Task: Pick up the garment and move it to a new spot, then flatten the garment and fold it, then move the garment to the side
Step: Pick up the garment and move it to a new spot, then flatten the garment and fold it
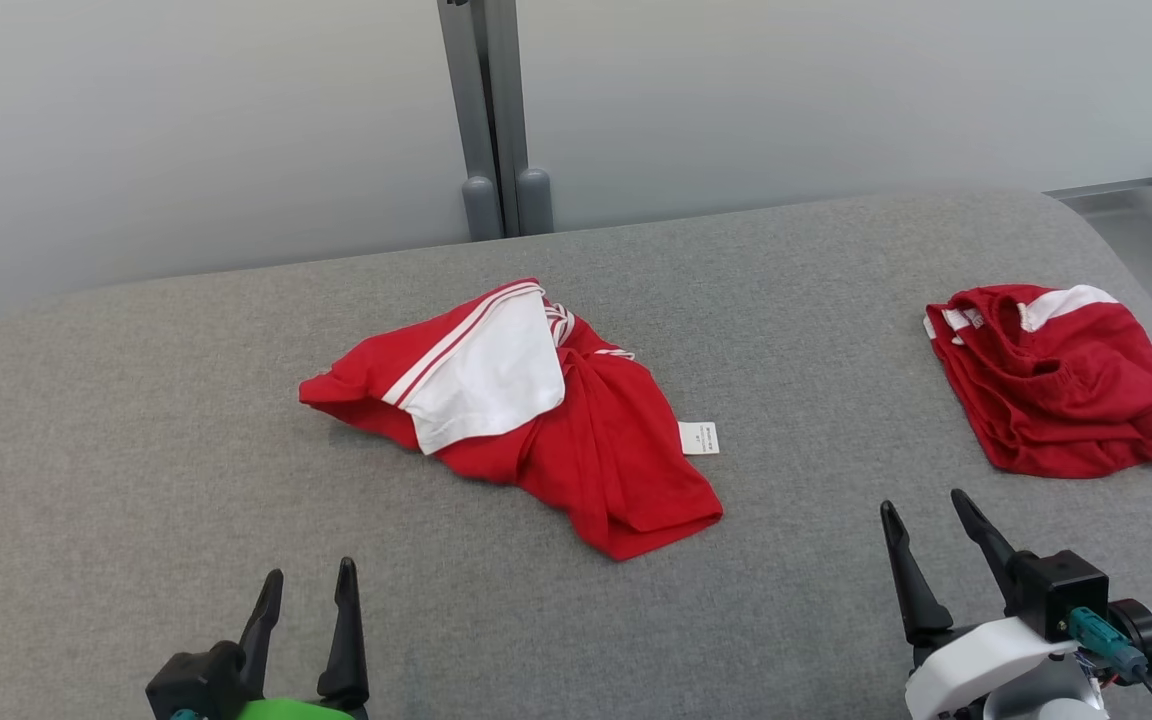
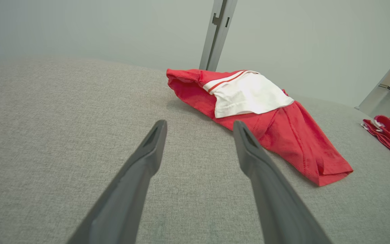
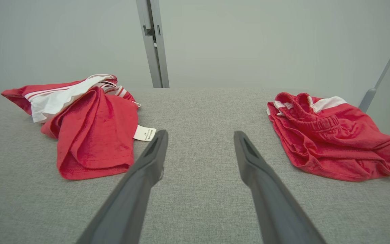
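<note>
The red-and-white garment [image 1: 576, 430] lies crumpled near the middle of the grey padded table [image 1: 136, 450]. A white panel edged with stripes is folded over its top, and a white care label [image 1: 698, 437] sticks out at its 3 o'clock edge. A second red garment [image 1: 1056, 390] lies bunched well apart, at 3 o'clock from the first and near the table's right edge. The left gripper [image 1: 311, 568] is at 7 o'clock from the central garment, its 2 fingers spread and holding nothing. The right gripper [image 1: 922, 499] is at 4 o'clock from it, fingers likewise spread and empty, with the second garment at its 1 o'clock. A grey post [image 1: 491, 120] stands behind the table at 12 o'clock.
</note>
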